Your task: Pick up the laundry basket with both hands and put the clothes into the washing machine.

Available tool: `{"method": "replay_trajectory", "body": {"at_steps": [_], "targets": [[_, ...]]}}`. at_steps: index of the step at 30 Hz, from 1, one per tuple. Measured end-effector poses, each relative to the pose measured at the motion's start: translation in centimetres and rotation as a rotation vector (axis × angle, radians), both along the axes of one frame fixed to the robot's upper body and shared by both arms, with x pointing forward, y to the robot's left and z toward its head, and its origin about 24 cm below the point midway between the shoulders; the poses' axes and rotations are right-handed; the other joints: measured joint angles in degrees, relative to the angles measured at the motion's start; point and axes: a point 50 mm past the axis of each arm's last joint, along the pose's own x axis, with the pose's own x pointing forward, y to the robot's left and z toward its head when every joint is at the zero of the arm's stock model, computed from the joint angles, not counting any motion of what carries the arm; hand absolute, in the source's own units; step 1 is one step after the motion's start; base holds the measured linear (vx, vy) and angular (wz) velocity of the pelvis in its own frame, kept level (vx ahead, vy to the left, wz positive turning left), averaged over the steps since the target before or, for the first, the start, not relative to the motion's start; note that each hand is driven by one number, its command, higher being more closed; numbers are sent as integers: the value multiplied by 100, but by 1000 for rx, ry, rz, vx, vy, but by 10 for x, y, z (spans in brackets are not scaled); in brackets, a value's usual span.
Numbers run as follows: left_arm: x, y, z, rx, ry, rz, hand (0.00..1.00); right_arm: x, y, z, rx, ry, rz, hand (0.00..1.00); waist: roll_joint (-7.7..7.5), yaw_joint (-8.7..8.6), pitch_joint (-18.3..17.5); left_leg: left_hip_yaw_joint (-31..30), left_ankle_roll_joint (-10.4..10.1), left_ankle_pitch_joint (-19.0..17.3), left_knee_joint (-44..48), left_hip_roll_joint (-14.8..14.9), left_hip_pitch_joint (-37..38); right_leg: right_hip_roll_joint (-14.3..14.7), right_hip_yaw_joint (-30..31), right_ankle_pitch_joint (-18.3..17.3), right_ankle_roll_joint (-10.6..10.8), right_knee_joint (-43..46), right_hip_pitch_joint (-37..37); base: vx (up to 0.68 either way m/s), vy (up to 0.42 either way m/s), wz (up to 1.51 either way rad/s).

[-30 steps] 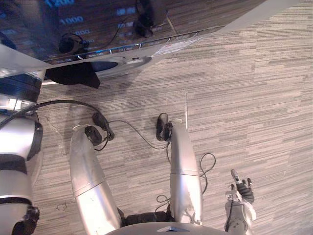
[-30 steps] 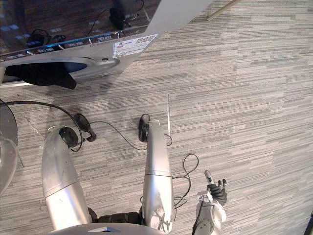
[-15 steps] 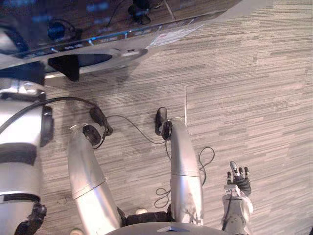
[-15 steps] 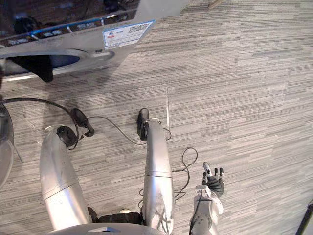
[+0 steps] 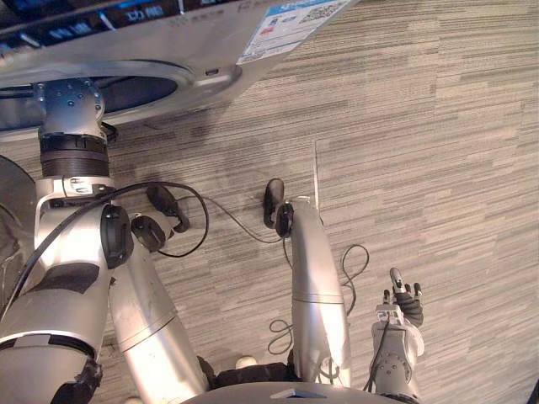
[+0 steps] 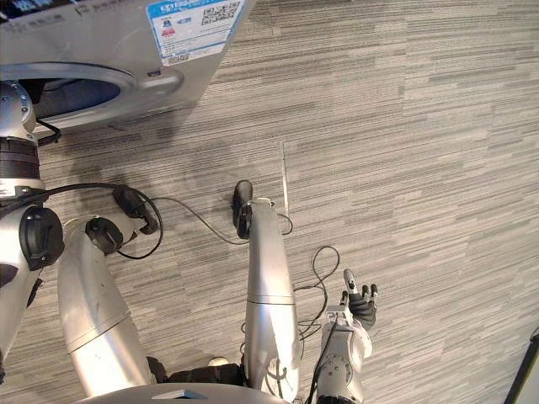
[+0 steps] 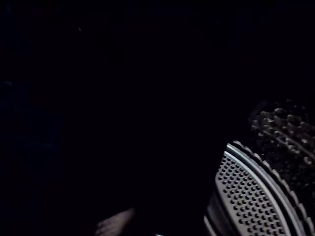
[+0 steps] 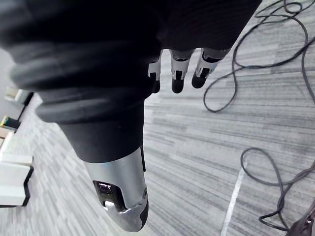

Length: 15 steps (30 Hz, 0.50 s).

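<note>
Your right fingers (image 8: 178,69) are straight and loosely apart, with the dark tips pointing down at the floor (image 8: 206,162) and nothing between them. The thumb (image 8: 123,201) stands off to the side and touches nothing either. The right hand (image 6: 358,305) hangs at the robot's right side above the striped grey carpet, well apart from the washing machine (image 5: 210,46).

You can't tell the left hand's state. The left arm (image 5: 72,160) runs up into the machine's round door opening (image 5: 143,91), and its hand end is hidden inside. The left wrist view is nearly black. You can make out 1 curved perforated drum wall (image 7: 246,201), so that camera sits inside the drum. It's too dark to tell whether clothes lie in there or what the hand touches.

The washing machine stands on the floor at the far side, ahead of the robot, with its front toward it. There's 1 printed sticker (image 6: 189,23) on the front, right of the opening, and a lit control strip (image 5: 126,13) along the top. 1 pale seam line (image 5: 317,172) runs through the carpet, starting near the machine's front.
</note>
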Motion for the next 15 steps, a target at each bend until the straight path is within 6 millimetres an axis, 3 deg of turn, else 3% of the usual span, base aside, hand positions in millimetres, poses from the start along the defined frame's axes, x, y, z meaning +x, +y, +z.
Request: {"method": "replay_trajectory", "body": {"at_steps": [7,12,14,15], "targets": [[-13,20,-7,4,-16,76,0,0,6,-8,21,36,36,0,0,22,0,-9,28,-23,88,61,4,65,17,12,4,39,1,9,-26,-5],[-30,46,8,457,156,330,0,-7,0,-14,4,65,43,0,1,39,-1,13,30,-19,56,67,142,61,33,11,1,44,111,-10,-30,2],[-37,45,26,892,343,600,0,-11,-4,-20,-2,93,50,0,3,113,-3,63,23,10,-40,40,298,55,40,19,-8,-18,232,-16,-69,7],[-36,42,29,967,366,645,0,-12,-5,-21,-3,95,55,0,3,150,-3,82,27,21,-73,36,333,53,43,28,-10,-48,255,-13,-52,6]]}}
